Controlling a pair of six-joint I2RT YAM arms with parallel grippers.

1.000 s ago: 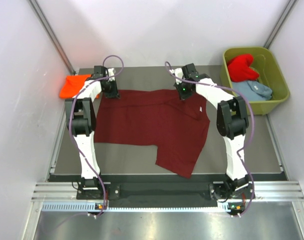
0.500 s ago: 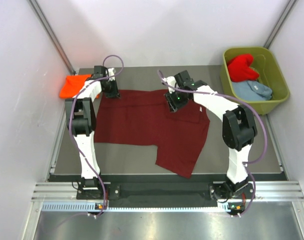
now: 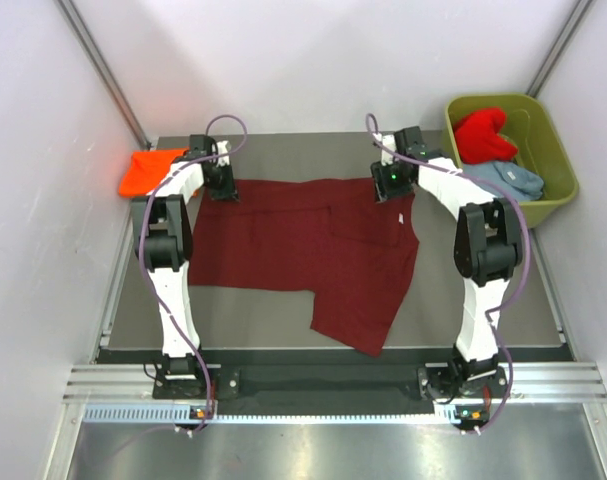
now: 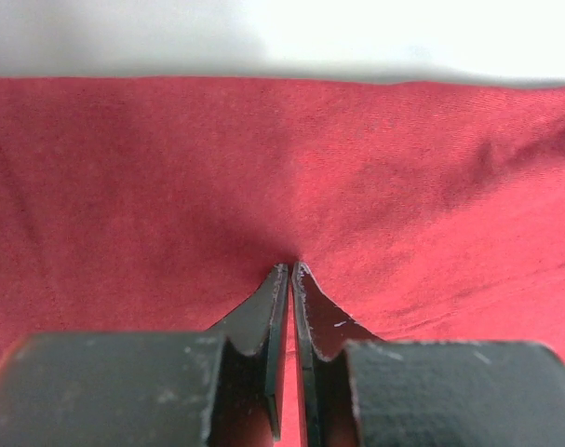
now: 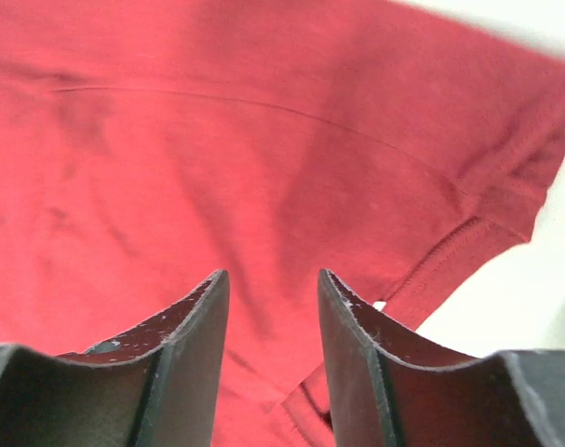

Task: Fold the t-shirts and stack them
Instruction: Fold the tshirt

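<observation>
The grey table [image 3: 453, 300] carries a maroon shirt [image 3: 303, 250] spread flat across its middle. A green tub [image 3: 541, 128] at the far right holds a red shirt [image 3: 481, 135] and a grey-blue shirt [image 3: 508, 180]. An orange shirt [image 3: 145, 172] lies far left. The left gripper [image 4: 290, 270] is clenched on the maroon shirt's far left edge. The right gripper [image 5: 273, 279] hovers over its far right sleeve, jaws apart and holding nothing.
</observation>
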